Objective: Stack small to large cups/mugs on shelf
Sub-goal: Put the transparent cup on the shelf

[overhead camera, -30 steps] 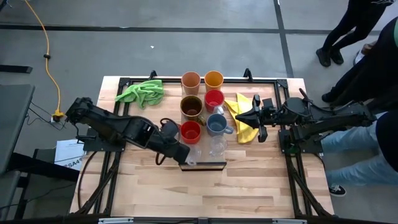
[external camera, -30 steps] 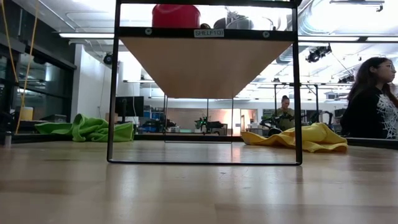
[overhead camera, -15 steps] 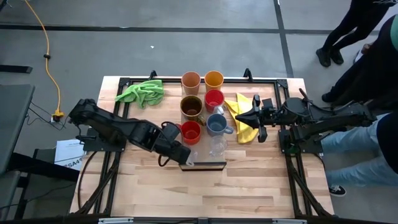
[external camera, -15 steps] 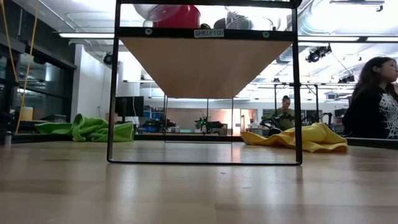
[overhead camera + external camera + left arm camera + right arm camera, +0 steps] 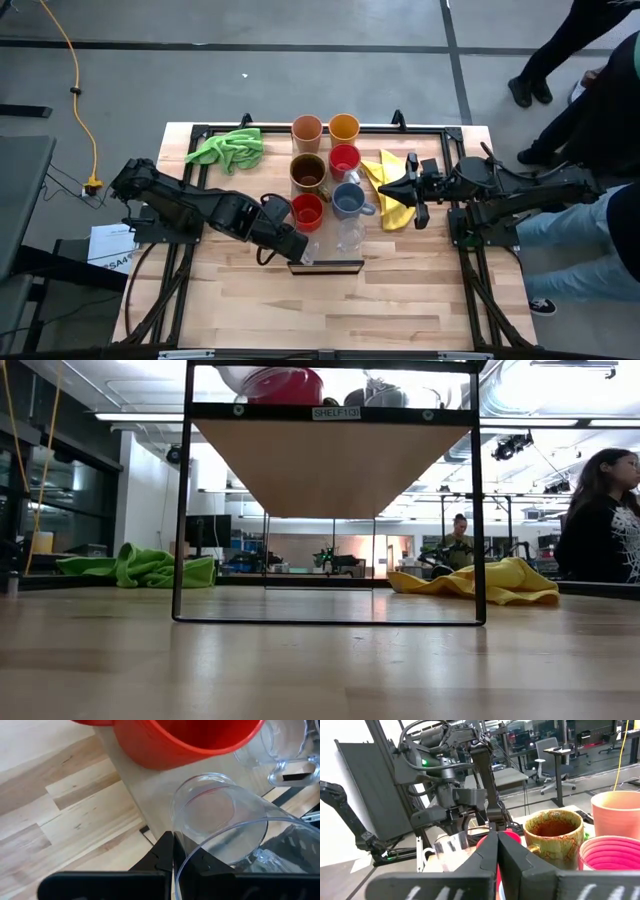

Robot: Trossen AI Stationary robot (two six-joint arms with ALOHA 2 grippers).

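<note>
A: Left gripper (image 5: pixel 300 250)? 
B: Fingers pinched on the rim of a small clear glass (image 5: pixel 220 820) on the light-wood shelf (image 5: pixel 325 262), red mug (image 5: pixel 306 212) just beyond.
A: Right gripper (image 5: pixel 412 190)? 
B: Fingers closed, empty, beside the cups.

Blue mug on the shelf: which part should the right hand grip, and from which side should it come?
Probably the rim beside the handle, from above: one finger inside, one outside. The blue mug stands upright with its mouth open, and its handle points toward the right hand. A red mug and a glass crowd its other sides.
</note>
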